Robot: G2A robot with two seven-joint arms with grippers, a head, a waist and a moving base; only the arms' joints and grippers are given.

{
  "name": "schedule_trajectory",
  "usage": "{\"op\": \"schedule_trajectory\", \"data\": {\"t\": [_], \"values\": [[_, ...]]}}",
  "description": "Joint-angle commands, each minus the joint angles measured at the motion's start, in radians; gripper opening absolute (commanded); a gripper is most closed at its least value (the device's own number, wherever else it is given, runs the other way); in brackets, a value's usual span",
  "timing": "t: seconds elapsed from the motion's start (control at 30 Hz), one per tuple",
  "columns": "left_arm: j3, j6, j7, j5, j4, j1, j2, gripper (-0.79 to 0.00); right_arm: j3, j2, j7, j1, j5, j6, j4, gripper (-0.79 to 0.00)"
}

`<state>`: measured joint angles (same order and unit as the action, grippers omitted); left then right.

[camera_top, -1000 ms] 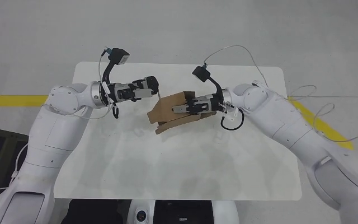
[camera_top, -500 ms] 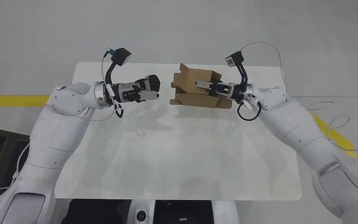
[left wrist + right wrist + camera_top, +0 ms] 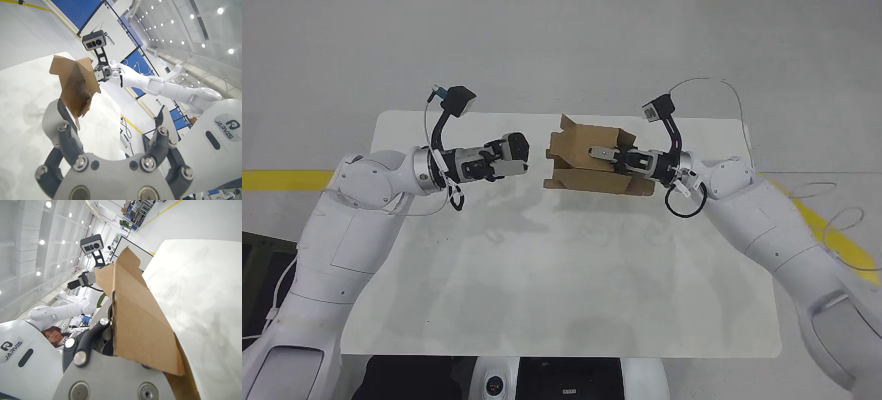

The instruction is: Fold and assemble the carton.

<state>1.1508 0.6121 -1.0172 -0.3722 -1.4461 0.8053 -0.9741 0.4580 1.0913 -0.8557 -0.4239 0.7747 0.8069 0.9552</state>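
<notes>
Right gripper (image 3: 598, 154) clamped on carton (image 3: 577, 142), holds it over far side of table (image 3: 542, 290). Carton half open, flaps loose. Left gripper (image 3: 522, 152) wide apart, holds nothing, near carton, not touching, faces its open end.

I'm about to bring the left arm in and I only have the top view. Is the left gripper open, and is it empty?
Observer: Yes. The left wrist view shows the left gripper open wide with nothing in it.
Operator: Which side of the carton faces it?
Observer: An open end. The carton shows its hollow inside to that camera, and that end is not folded shut.
Operator: How is the right arm holding it?
Observer: The right gripper pinches one wall of the carton near its edge. In the right wrist view that panel lies right across the gripper. I cannot tell how firm the hold is.
</notes>
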Motion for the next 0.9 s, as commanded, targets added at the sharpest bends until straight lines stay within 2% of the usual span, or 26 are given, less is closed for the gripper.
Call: {"op": "schedule_trajectory", "data": {"t": [0.0,0.37,0.87], "values": [[0.002,-0.019,0.007,-0.007,-0.015,0.01,0.0,0.0,0.009,-0.001,0.009,-0.011,-0.04,-0.019,0.027,-0.785],[-0.003,-0.051,-0.028,-0.024,-0.087,0.059,0.003,0.0,0.081,-0.002,0.068,-0.07,-0.102,-0.119,0.121,-0.785],[0.014,-0.029,0.021,0.018,-0.113,0.086,0.002,0.0,0.148,0.015,0.035,-0.107,-0.173,-0.148,0.164,-0.785]]}}
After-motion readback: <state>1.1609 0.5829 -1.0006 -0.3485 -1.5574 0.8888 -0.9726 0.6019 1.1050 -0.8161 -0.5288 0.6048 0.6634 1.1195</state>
